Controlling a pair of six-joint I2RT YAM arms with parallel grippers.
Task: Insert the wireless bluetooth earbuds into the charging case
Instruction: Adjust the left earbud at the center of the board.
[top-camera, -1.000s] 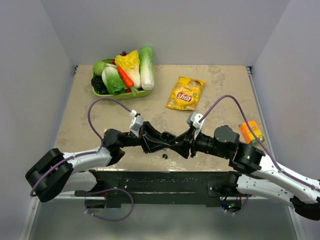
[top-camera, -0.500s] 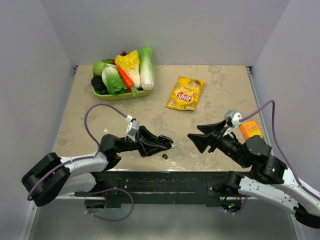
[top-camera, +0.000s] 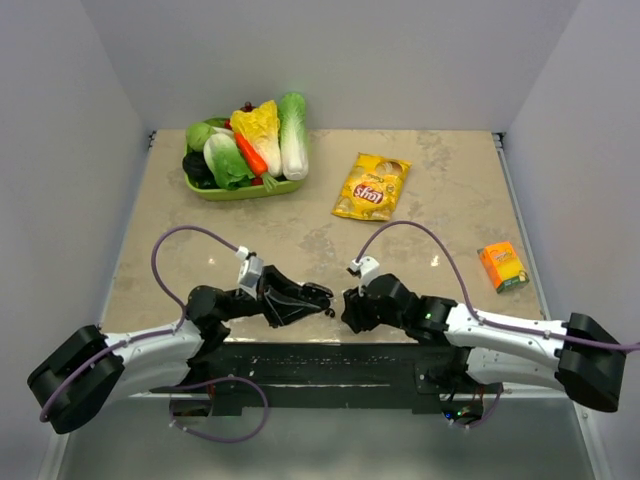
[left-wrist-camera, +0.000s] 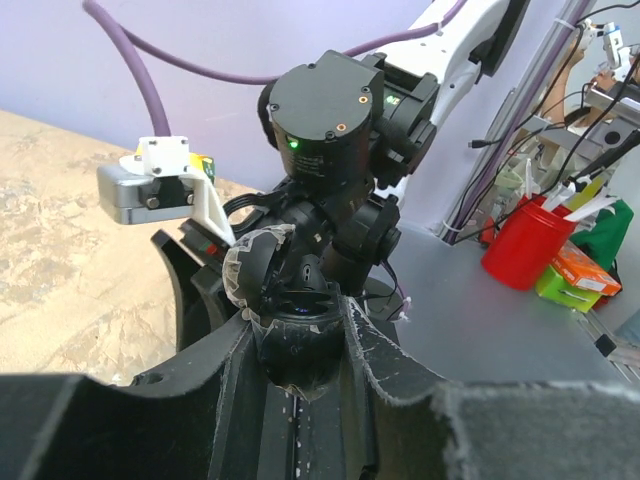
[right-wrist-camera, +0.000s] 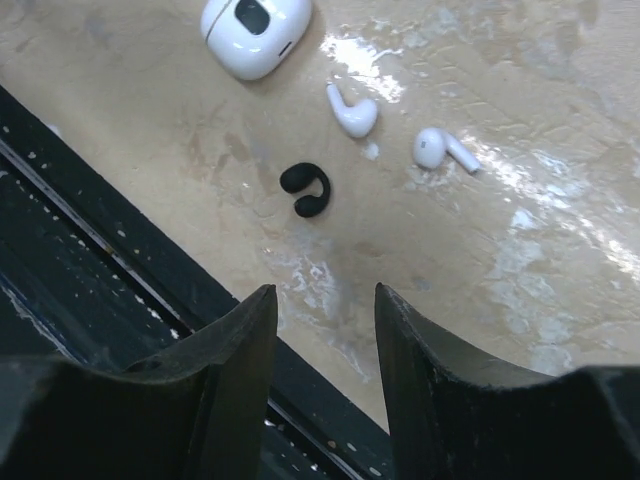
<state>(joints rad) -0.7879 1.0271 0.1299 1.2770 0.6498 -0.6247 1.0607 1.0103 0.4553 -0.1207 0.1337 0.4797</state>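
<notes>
Starting on the left, the left fingers (left-wrist-camera: 205, 400) are clamped tight on a dark charging case (left-wrist-camera: 298, 345), a small rounded pod held high over the near edge of the worktop (top-camera: 300, 225). Can't tell from the wrist view if its lid is up.

The earbuds are all loose on the worktop, between the two arms and just beside the black strip (right-wrist-camera: 90, 250) along the near edge. In the right wrist view, left to right:
- a white charging case (right-wrist-camera: 255, 30), lying flat and half cut off by the top of the frame
- a dark earbud (right-wrist-camera: 305, 188), curled like a small C and closest to the black strip
- a white earbud (right-wrist-camera: 352, 112), long axis diagonal, stem pointing up-left toward the white case
- a second white earbud (right-wrist-camera: 443, 148), stem pointing down-right, away from the others

None of them touch each other.

The right fingers (right-wrist-camera: 225, 370) are parted about halfway with nothing in them, hanging over the near edge with the dark bud lined up just past the gap.

Farther back there's a green tray of vegetables (top-camera: 240, 192) at rear left, a yellow chip bag (top-camera: 371, 186) mid-rear and an orange box (top-camera: 503, 266) on the right, all well clear of the buds.
</notes>
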